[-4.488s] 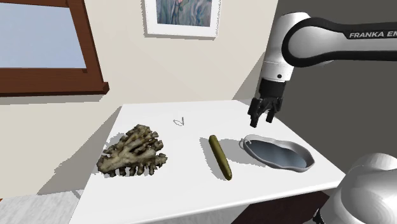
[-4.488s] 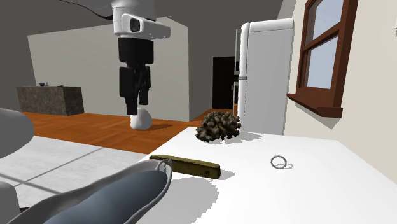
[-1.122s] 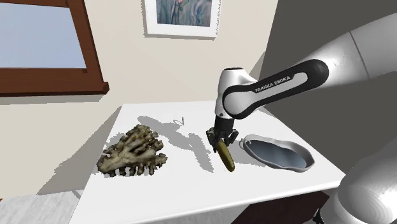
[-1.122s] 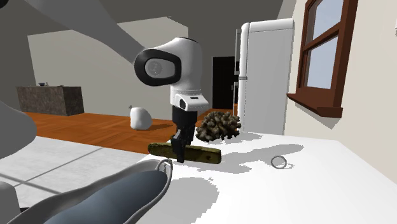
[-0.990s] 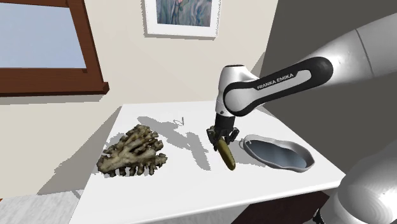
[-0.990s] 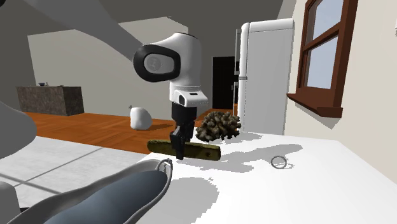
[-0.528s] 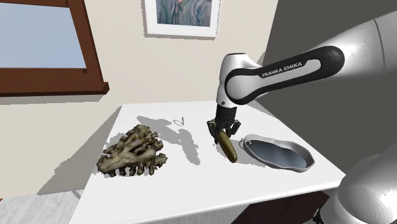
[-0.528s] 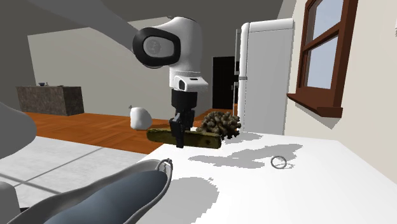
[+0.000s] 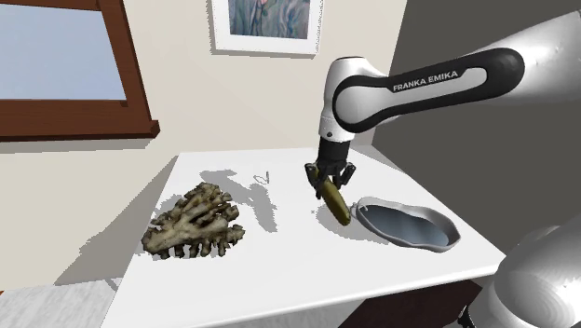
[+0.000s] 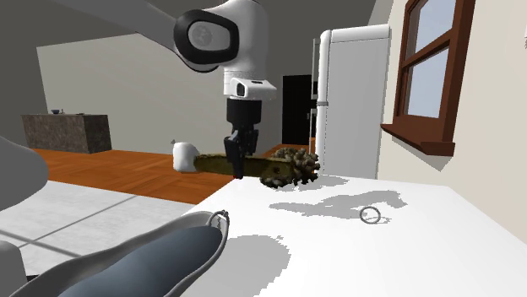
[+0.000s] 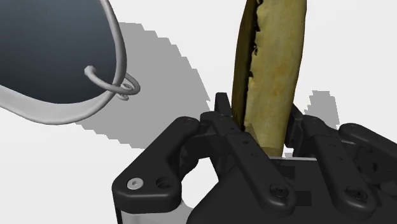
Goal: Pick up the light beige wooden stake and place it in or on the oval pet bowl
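One white counter [image 9: 279, 275] lies below the jaws, which the arm [image 9: 419, 88] has carried higher than half a second ago and closer to the grey oval pet bowl [image 9: 410, 226], now just beside and beneath them. A knobbly brown clump [image 9: 195, 224] rests well apart from the jaws, unmoved. Pinched tight between the jaws, the olive-brown stake [image 9: 333, 200] hangs tilted, clear of the counter, with its lower end near the bowl's rim, and a small wire ring [image 10: 369, 214] lies farther off.

Home: white fridge [image 10: 355, 101], wood-framed window [image 9: 65, 56], framed picture [image 9: 268, 20]
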Robot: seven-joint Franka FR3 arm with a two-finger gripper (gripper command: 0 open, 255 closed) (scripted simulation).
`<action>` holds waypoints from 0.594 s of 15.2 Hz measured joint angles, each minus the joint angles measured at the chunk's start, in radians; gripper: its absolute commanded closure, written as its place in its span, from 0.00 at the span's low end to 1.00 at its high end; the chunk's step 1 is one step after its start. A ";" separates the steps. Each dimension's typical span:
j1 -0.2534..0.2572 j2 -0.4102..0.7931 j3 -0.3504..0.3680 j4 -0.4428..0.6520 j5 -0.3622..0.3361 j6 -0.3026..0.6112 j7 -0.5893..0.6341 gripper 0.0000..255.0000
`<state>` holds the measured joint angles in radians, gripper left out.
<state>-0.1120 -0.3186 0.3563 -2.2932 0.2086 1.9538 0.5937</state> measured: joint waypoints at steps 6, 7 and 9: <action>-0.002 -0.017 -0.008 0.063 -0.003 -0.080 0.006 1.00; -0.004 -0.035 -0.018 0.051 -0.001 -0.088 -0.007 1.00; -0.010 -0.076 -0.043 0.014 0.000 -0.095 -0.040 1.00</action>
<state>-0.1224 -0.3947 0.3137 -2.2793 0.2082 1.8584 0.5534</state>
